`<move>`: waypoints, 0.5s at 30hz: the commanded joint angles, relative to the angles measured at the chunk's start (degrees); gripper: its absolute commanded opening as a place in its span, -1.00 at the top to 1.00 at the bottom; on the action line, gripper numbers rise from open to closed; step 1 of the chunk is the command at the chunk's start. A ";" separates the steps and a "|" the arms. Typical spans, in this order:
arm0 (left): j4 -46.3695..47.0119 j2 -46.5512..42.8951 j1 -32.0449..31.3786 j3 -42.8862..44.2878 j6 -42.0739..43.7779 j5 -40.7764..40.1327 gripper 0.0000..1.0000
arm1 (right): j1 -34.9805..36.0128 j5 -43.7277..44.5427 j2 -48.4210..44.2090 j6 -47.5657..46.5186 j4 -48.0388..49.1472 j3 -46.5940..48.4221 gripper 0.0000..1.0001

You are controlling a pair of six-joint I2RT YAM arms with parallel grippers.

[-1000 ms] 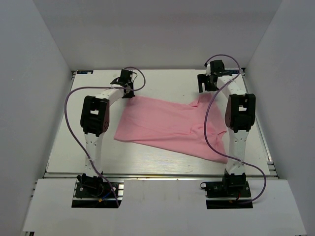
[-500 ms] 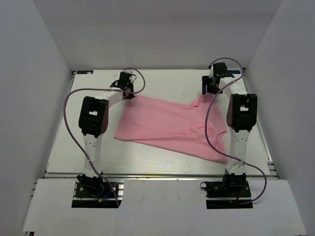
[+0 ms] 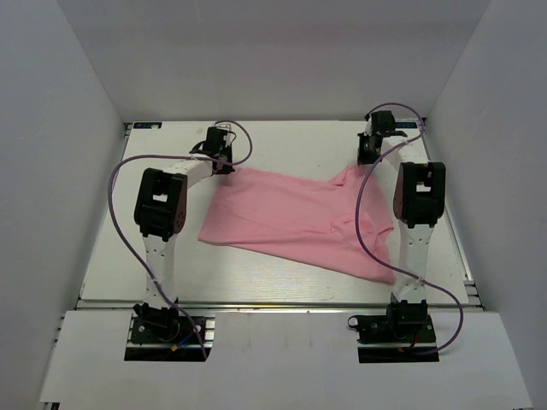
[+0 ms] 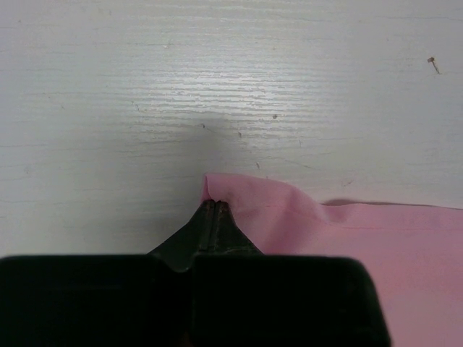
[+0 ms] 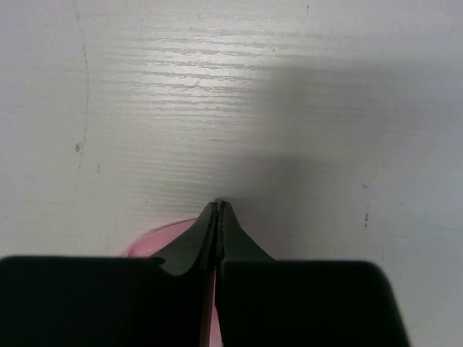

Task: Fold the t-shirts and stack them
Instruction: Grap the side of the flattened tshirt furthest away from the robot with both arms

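One light-pink t-shirt (image 3: 299, 218) lies spread flat across the middle of the white table (image 3: 291, 141). My left gripper (image 3: 225, 164) sits at the shirt's far left corner. In the left wrist view that gripper (image 4: 212, 204) is shut, with a small peak of the pink t-shirt (image 4: 347, 238) pinched at its tips. My right gripper (image 3: 366, 161) is at the far right corner of the shirt. In the right wrist view it (image 5: 219, 205) is shut, and the pink t-shirt (image 5: 148, 244) shows beside and in the slit between the fingers.
White walls close the table in at the back and both sides. Purple cables (image 3: 115, 192) loop off each arm; the right one (image 3: 359, 222) hangs over the shirt. The near table edge (image 3: 273, 303) runs in front of the arm bases.
The right gripper has gone from wide open to shut at the shirt's far right corner and come down slightly. The left gripper stays shut on its corner.
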 commanded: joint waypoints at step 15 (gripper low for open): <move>1.18 -18.07 -0.11 -12.29 -1.39 1.19 1.00 | 0.42 -4.56 -40.15 -0.85 12.06 -38.30 1.00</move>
